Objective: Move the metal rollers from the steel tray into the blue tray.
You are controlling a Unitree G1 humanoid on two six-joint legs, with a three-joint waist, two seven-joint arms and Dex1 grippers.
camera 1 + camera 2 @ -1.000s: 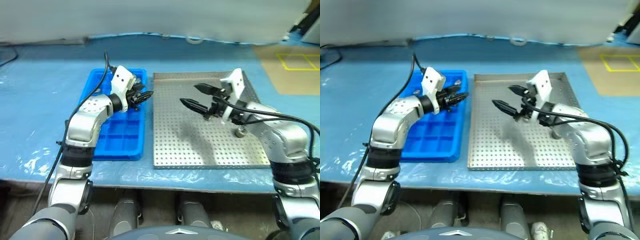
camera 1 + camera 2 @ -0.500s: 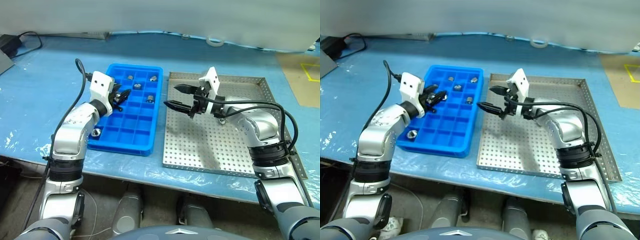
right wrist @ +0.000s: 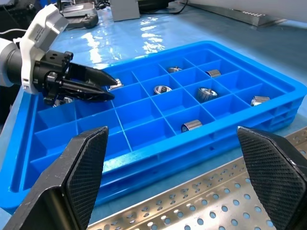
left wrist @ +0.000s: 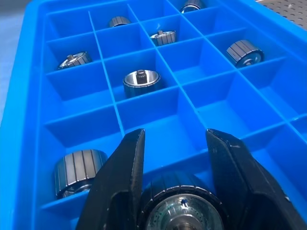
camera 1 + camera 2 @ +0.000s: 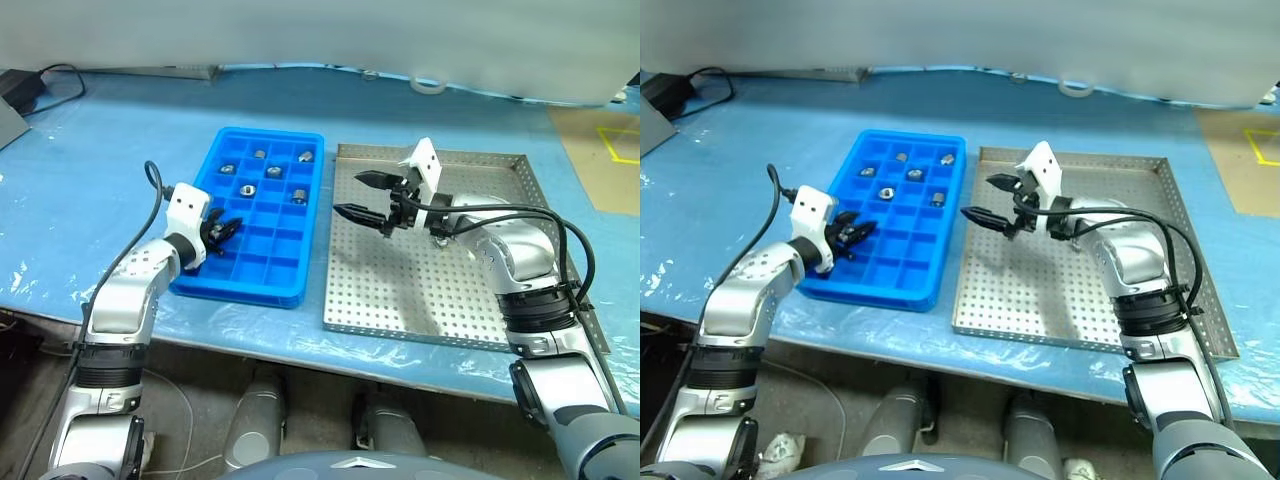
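Left gripper (image 4: 175, 136): fingers closed on one ribbed roller (image 4: 182, 211), clamped low between them. It points across the near-left corner of the blue tray (image 5: 262, 292), just above the compartments there. Since half a second ago it has dropped and pulled back from the blue tray's left-middle cells toward that near corner, load still in hand. Judgement: delivery is at the placing stage, and release is not yet made. Adjacent item: a second roller (image 4: 79, 170), resting in the cell just beside the gripper. Further stock: metal rollers (image 5: 274, 172), about six, one per cell, all in the far half of the blue tray. Right gripper (image 5: 347, 194): jaws spread wide, nothing between them, hovering just beyond the blue tray's right wall and aimed back toward it, hardly shifted. Steel tray (image 5: 440, 300): lies alongside the blue tray's right wall. Its perforated floor shows a metal roller by the right gripper's wrist, and the patch behind the right arm cannot be checked. Judgement: transfer looks close to complete.
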